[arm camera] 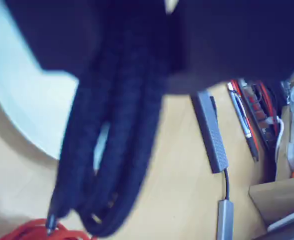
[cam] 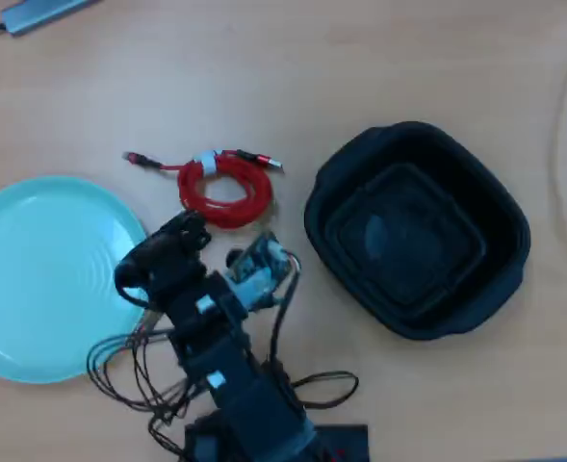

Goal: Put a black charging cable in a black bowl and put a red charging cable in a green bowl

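Observation:
My gripper [cam: 181, 237] is shut on the black charging cable [arm camera: 117, 150], which hangs from the dark jaws in blurred loops above the table. In the overhead view the cable [cam: 129, 274] droops over the right edge of the mint-green bowl [cam: 42, 279]. The green bowl [arm camera: 22, 100] also fills the upper left of the wrist view. The red charging cable [cam: 227, 188] lies coiled on the table just beyond the gripper. Its red cord [arm camera: 32, 231] shows at the bottom left of the wrist view. The black bowl [cam: 322, 207] stands empty to the right, out of the wrist view.
A grey adapter [arm camera: 210, 132] with its cord lies on the wooden table, also seen at the overhead view's top left [cam: 42, 12]. Pens [arm camera: 241, 117] and a wooden box [arm camera: 279, 197] are at the wrist view's right. The arm's loose black wires [cam: 139, 375] trail by its base.

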{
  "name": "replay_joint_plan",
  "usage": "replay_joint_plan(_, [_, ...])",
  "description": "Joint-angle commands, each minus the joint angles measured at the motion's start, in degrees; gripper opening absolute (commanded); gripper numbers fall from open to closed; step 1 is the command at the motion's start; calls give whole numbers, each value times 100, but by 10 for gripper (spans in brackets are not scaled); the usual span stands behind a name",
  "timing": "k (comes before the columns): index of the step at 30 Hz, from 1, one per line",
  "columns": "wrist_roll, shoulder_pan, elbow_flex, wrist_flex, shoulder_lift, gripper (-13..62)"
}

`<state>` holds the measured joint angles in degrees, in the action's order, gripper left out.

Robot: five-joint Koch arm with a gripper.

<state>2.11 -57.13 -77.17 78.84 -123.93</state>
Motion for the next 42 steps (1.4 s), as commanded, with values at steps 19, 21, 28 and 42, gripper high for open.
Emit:
replay_joint_plan(19, [-229,-439,-396,-281,-844,-62])
replay_joint_plan(21, [-229,-501,-378,-343,-835,-62])
replay_joint_plan(28, [-176,-1055,-369,-686,-826,-63])
replay_joint_plan(42, [-229,-3735,-413,-870,-738,-63])
